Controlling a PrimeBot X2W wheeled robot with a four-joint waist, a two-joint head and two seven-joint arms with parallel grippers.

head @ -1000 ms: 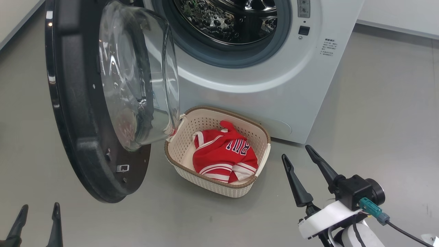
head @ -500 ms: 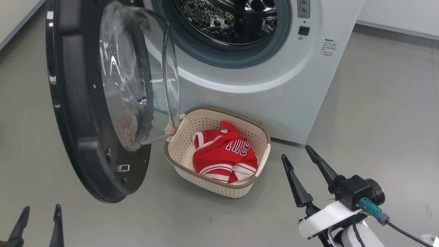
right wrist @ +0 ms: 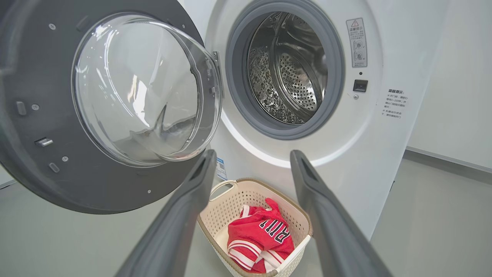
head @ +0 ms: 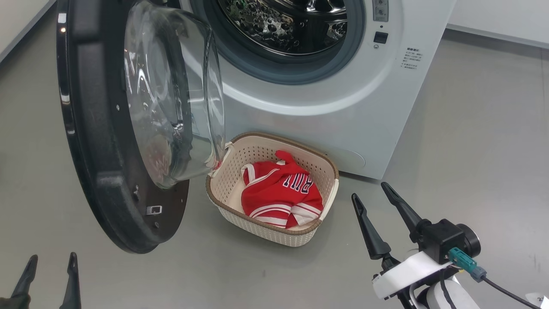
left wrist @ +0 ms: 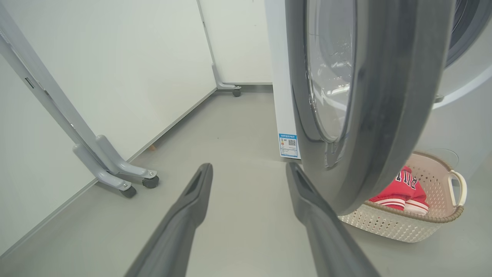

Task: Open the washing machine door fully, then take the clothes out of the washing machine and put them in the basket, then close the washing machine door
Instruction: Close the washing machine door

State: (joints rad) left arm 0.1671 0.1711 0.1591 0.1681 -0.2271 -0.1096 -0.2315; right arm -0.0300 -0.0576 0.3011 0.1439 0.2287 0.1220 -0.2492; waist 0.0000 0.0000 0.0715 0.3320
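0 shifts: left claw (head: 53, 255) and right claw (head: 368, 189), fingers apart, same spots.

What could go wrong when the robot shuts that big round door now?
1. The door hangs close over one end of the basket. As it swings shut, it might clip the basket and spill the red clothes. I cannot tell how much room there is.
2. The left jaws stand open beside the door's smooth rim. A push there could slip off and leave the washing machine not fully closed.
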